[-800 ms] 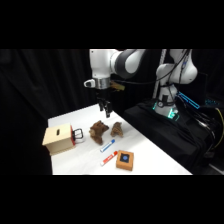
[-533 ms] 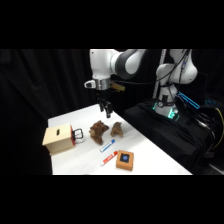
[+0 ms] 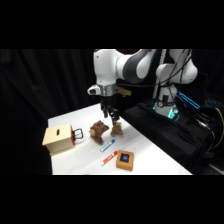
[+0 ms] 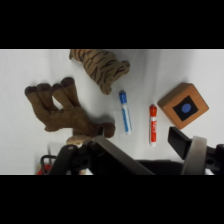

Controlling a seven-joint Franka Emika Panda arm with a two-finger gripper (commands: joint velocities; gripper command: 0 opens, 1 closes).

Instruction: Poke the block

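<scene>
The block (image 3: 124,159) is a small flat orange-brown square with a dark blue mark on top. It lies near the table's front edge, and in the wrist view the block (image 4: 183,106) sits at the right. My gripper (image 3: 111,119) hangs above the two brown figures, well behind and left of the block, touching nothing. Seen from the wrist, the gripper (image 4: 145,146) has its fingers apart and nothing between them.
A pale wooden box (image 3: 57,139) with a slot and black handle stands at the left. Two brown lumpy figures (image 3: 99,131) (image 3: 118,130) sit mid-table. A blue marker (image 4: 124,112) and a red marker (image 4: 153,124) lie between figures and block. Dark equipment (image 3: 167,111) borders the right.
The gripper has shifted slightly down and to the right, closer to the brown figures. Nothing on the table has moved.
</scene>
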